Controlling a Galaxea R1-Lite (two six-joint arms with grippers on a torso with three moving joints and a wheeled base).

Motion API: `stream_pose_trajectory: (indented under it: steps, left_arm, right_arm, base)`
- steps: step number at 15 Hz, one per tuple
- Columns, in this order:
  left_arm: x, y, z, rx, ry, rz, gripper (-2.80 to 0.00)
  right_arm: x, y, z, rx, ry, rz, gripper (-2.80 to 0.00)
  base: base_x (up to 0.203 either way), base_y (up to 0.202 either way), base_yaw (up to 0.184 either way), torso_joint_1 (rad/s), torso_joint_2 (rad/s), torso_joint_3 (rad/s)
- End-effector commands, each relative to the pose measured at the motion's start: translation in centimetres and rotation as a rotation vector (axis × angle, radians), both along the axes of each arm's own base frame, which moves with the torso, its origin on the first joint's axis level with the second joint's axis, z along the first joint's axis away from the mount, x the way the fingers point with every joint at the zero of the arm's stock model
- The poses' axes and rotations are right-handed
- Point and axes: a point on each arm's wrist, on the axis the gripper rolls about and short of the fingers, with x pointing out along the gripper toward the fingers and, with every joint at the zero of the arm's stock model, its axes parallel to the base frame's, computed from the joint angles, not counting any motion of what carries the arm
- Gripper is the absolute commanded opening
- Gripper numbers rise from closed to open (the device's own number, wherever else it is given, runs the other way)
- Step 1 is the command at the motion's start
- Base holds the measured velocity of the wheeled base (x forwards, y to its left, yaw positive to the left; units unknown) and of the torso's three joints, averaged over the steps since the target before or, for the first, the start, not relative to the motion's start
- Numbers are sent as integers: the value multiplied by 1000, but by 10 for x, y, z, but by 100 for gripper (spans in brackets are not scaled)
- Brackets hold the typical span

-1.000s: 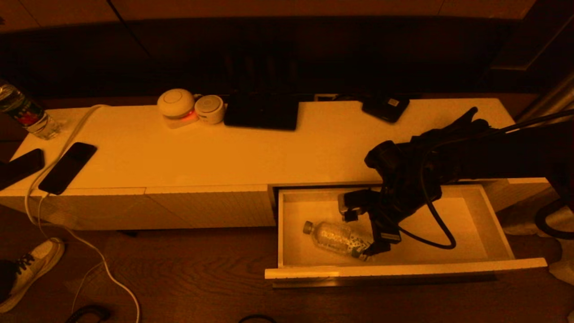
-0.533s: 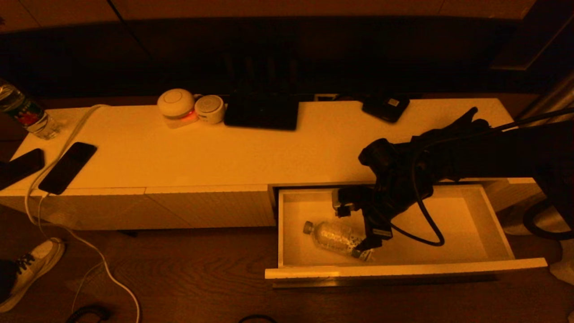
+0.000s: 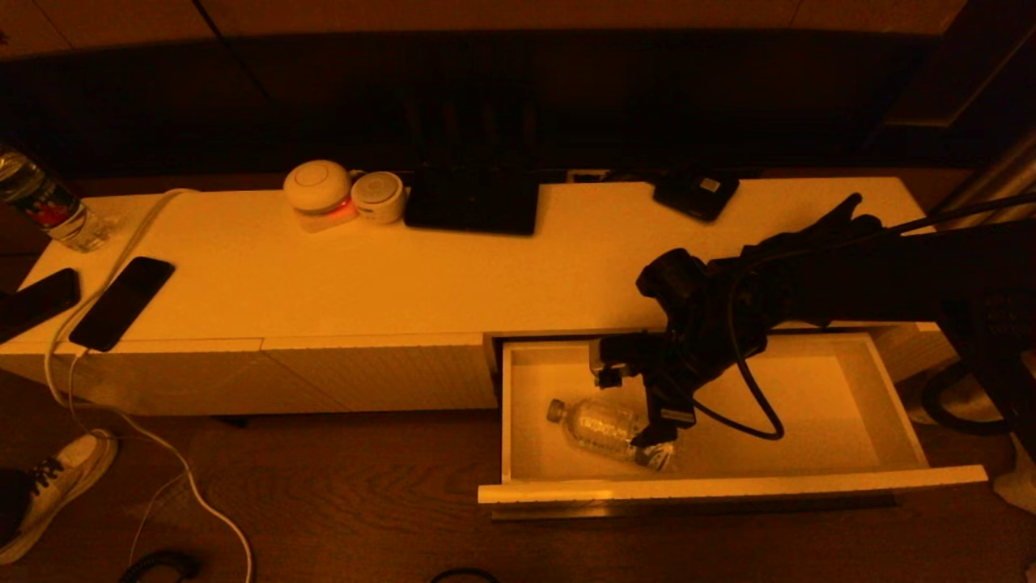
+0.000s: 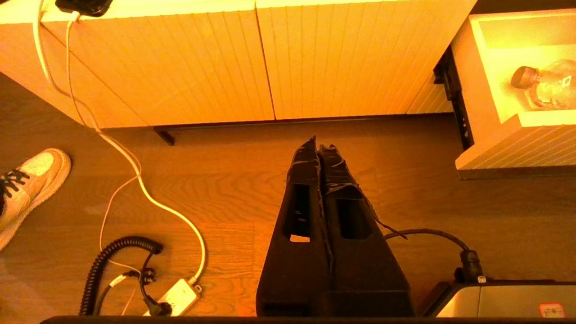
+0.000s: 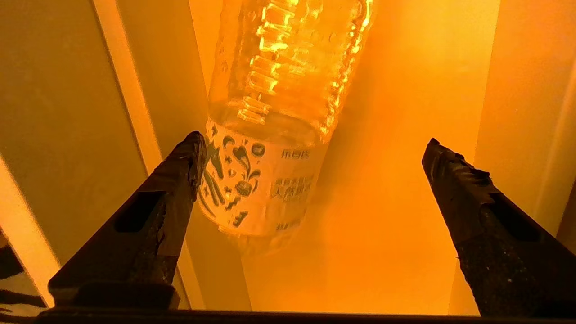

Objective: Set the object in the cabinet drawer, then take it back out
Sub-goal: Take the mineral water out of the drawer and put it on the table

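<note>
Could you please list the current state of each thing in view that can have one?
cabinet drawer: pulled open.
water bottle: lying on its side inside the drawer, capped, not gripped.
right gripper: open, reaching into the drawer at the bottle's base end.
left gripper: shut, empty, above the floor.

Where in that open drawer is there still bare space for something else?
The cabinet drawer's right half, from the dangling cable to the right wall, is bare. Its left half is crowded: the bottle lies there, with the open right gripper at its base. The left gripper hangs shut above the floor.
</note>
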Motion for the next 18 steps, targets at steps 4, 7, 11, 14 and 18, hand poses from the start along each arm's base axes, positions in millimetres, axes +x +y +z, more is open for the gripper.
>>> stream_pose_trajectory:
  steps: [4,7,11,14,18]
  left_arm:
    - [0,0,0,0,0,0,-280]
    - [0,0,0,0,0,0,-280]
    - [0,0,0,0,0,0,-280]
    - [0,0,0,0,0,0,-280]
    - [0,0,0,0,0,0,-280]
  right_arm:
    - [3,4,-5,-1,6,8,0]
    - [9,7,-6,4,-7,7,0]
    - [15,10,-8,10,-15,7,0]
    - [15,13,-11,10,-10,14,0]
    - [18,17,-8,19,-25,20,0]
  base:
    - [0,0,0,0,0,0]
    - [0,0,0,0,0,0]
    - [0,0,0,0,0,0]
    - [0,0,0,0,0,0]
    - [0,0,0,0,0,0]
